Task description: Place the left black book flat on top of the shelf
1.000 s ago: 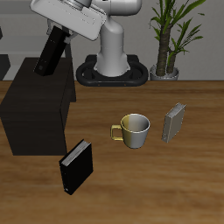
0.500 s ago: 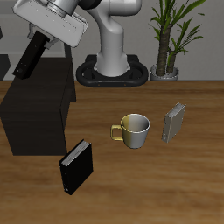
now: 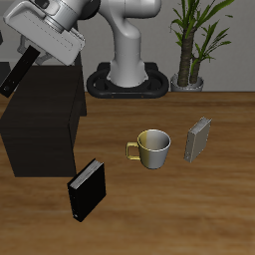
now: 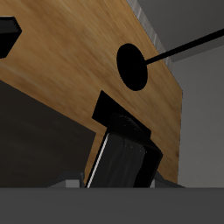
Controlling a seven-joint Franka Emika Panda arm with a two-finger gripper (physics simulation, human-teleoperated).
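Above the shelf (image 3: 45, 115), pincer (image 3: 24, 62) gripping tilted black book (image 3: 16, 72)

Mug (image 3: 152, 148) between two upright books (image 3: 87, 190) (image 3: 199, 139), shelf (image 3: 42, 118) beside, plant (image 3: 195, 42) behind.

black shelf (image 3: 40, 125), grey book (image 3: 199, 139), yellowish mug (image 3: 151, 148)

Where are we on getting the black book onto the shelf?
Picked up: the slim black hardcover book is off the table, tilted in the gripper. In hand: it hangs over the large matte black cabinet. Left: lay it flat on the top and release. The second black book stands on the table.
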